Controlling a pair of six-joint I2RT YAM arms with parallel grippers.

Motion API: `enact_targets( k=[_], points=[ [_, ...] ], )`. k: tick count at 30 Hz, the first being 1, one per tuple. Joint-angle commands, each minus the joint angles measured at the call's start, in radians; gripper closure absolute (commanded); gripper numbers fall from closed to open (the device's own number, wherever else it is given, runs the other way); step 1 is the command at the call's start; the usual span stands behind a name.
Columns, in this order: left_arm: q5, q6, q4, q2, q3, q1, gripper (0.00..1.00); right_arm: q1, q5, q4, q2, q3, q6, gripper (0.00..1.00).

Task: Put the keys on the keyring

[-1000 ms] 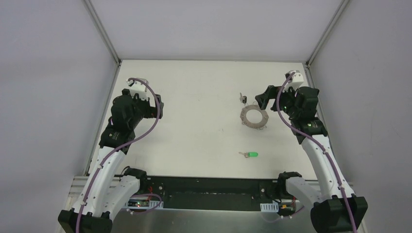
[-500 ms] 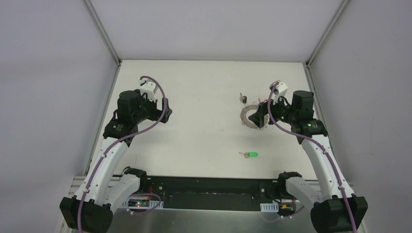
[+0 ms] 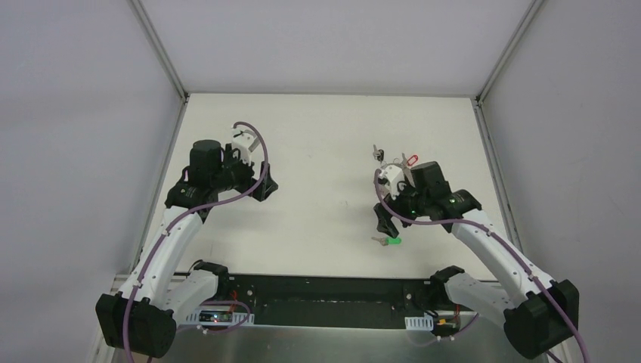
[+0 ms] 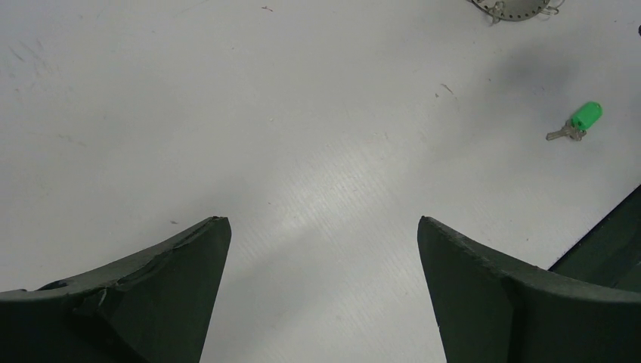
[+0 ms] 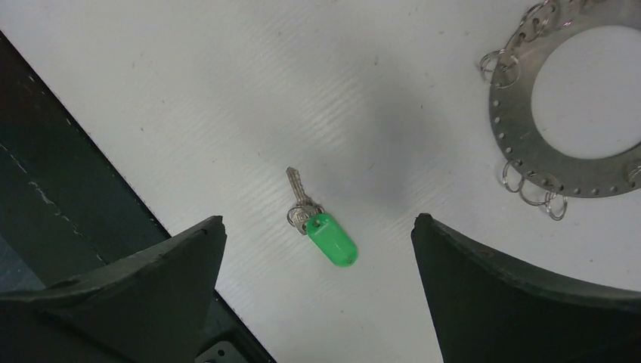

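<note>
Overhead, white table (image 3: 317,144) carries all items.

Left arm (image 3: 170,242): reaches over the left half of the table. Its wrist points toward the centre.

Right arm (image 3: 491,249): bent inward over the right half. Its wrist points down toward the near edge.

Left gripper (image 4: 321,227): jaws spread wide, nothing between them, bare table beneath. It is well apart from every task item.

Right gripper (image 3: 385,224): jaws also spread wide and holding nothing, poised above the green key.

Keyring (image 5: 510,121): lies flat on the table at the upper right of the right wrist view. It is a grey ring with small wire loops on its rim. The right arm hides it overhead. Its edge shows at the top of the left wrist view.

Keys:
- Green key (image 5: 332,240) lies flat near the table's near edge. A small split ring sits at its head. It is apart from the keyring and framed between the right fingers, untouched.
- Red key (image 3: 410,159) lies just beyond the right wrist.
- Dark key (image 3: 377,153) lies to its left.
- Cannot tell whether the red or dark key touches the keyring.
</note>
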Motion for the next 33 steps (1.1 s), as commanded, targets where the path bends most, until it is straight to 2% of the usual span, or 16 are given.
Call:
enact_targets(
  k=[1, 6, 13, 20, 23, 28, 33],
  points=[
    [0.039, 0.026, 0.009, -0.005, 0.007, 0.01, 0.01, 0.044, 0.105, -0.004, 0.034, -0.005, -0.029, 0.04],
    [0.041, 0.026, 0.003, -0.003, 0.013, 0.01, 0.01, 0.029, 0.227, 0.122, 0.121, 0.023, 0.022, 0.08],
    [0.046, 0.038, 0.003, -0.007, 0.011, 0.01, 0.01, -0.036, 0.145, 0.131, 0.398, 0.191, 0.07, 0.29],
    [0.054, 0.045, 0.004, 0.003, 0.012, 0.01, 0.01, -0.082, 0.167, 0.128, 0.609, 0.332, 0.021, 0.41],
    [0.061, 0.044, -0.009, 0.012, 0.025, 0.01, 0.01, -0.122, 0.187, 0.075, 0.645, 0.37, 0.009, 0.44],
    [0.059, 0.06, -0.039, 0.041, 0.047, 0.008, 0.02, -0.213, 0.217, 0.02, 0.613, 0.377, -0.042, 0.45],
    [0.052, 0.065, -0.055, 0.074, 0.065, 0.004, 0.02, -0.252, 0.227, -0.022, 0.619, 0.395, -0.035, 0.5]
  ],
)
